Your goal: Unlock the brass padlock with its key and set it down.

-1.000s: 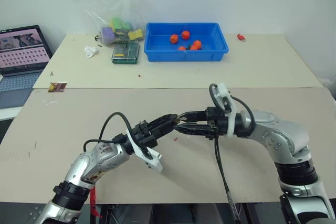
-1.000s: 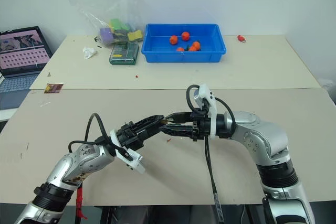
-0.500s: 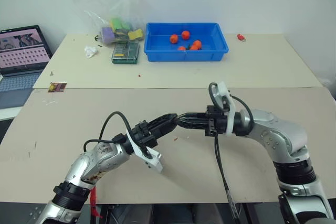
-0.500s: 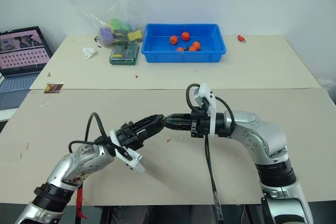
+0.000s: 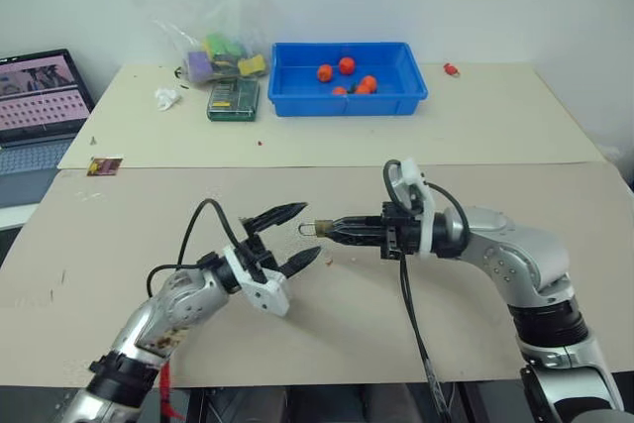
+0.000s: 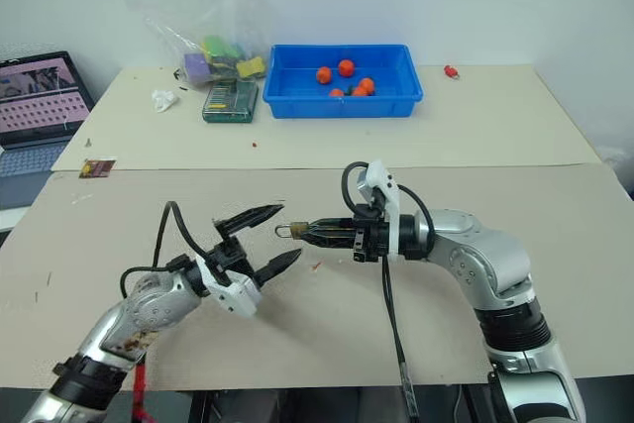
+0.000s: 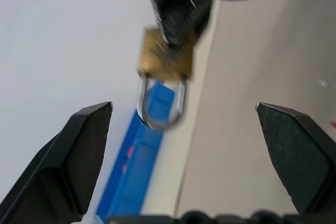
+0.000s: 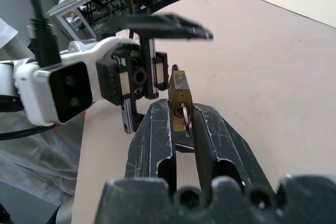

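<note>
Right gripper (image 8: pixel 182 129) has its two black fingers pinched on the brass padlock (image 8: pixel 179 100), which stands up between them. Just beyond sits the left gripper (image 8: pixel 157 51), fingers spread apart, possibly slightly blurred, above the tan table (image 8: pixel 273 77).

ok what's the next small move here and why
Probably lower the right gripper toward the table to set the brass padlock down: the padlock is pinched in it above the table, and the left gripper is open and apart from the padlock.
</note>
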Motion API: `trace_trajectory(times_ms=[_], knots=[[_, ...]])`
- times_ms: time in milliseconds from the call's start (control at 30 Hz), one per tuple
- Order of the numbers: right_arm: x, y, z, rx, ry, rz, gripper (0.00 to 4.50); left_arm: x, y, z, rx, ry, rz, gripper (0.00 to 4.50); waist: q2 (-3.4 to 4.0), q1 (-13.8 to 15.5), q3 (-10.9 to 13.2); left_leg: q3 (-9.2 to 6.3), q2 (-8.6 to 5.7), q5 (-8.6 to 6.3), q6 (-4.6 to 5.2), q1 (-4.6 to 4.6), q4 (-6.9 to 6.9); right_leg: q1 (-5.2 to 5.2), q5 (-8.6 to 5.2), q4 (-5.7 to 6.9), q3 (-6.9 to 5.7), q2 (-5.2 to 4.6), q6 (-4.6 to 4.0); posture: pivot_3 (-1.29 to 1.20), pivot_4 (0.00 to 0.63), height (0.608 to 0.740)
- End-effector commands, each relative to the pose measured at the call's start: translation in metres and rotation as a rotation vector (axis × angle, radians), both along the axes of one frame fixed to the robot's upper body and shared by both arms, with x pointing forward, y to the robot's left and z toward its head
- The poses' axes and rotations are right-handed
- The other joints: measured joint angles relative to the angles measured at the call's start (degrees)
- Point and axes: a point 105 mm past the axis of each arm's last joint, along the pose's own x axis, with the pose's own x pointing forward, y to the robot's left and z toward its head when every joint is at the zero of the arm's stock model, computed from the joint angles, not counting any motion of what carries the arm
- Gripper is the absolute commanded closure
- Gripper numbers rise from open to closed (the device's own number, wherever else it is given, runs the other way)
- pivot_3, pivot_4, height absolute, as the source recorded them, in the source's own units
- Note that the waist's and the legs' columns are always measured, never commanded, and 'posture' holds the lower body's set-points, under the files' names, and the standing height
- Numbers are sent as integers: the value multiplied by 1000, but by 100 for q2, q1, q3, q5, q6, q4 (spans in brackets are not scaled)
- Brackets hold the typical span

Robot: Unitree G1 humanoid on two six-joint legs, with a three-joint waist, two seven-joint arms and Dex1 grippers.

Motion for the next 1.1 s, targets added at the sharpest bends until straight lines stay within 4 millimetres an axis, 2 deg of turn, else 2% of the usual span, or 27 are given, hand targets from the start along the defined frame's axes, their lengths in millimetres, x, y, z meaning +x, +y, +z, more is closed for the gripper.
trace_trajectory(times_ms=[33,133,300,400,500,700,733,1100], knots=[[-1,-2,21,32,-83,8,4254,5,22,-1,-23,56,58,13,1,1,1,0,0,0,0,0,0,1,0,0,0,0,0,0,150,740],[-3,-3,24,31,-87,19,4254,20,30,0,-128,154,117,13,1,14,1,0,0,0,0,3,0,4,0,0,-1,0,1,0,150,740],[-7,-5,26,25,-89,45,4254,35,23,6,-393,424,100,13,1,27,1,-7,-2,0,0,-1,4,3,0,1,-2,0,1,0,150,740],[-12,-7,27,23,-88,62,4254,29,6,8,-530,662,-12,749,1,-22,1,-6,-1,-1,0,0,3,3,0,1,-1,0,1,0,150,740],[-15,-7,28,24,-86,68,4254,14,-14,15,-595,861,-150,1881,0,-33,1,-5,-1,-1,1,0,4,3,-1,1,-1,0,1,0,150,740],[-18,-10,28,25,-80,65,4254,-4,-28,26,-697,1056,-269,4218,0,-22,1,-5,0,-1,0,3,5,8,-2,0,0,0,2,0,150,740],[-18,-11,27,24,-79,65,4254,-5,-29,28,-713,1074,-275,4427,0,-19,1,-5,0,-1,0,3,5,8,-2,0,0,0,2,0,150,740],[-16,-16,28,14,-76,49,4254,-6,-34,35,-778,1214,-292,4427,-1,-14,1,-5,-1,-1,0,3,5,11,-2,-3,1,0,1,0,150,740]])
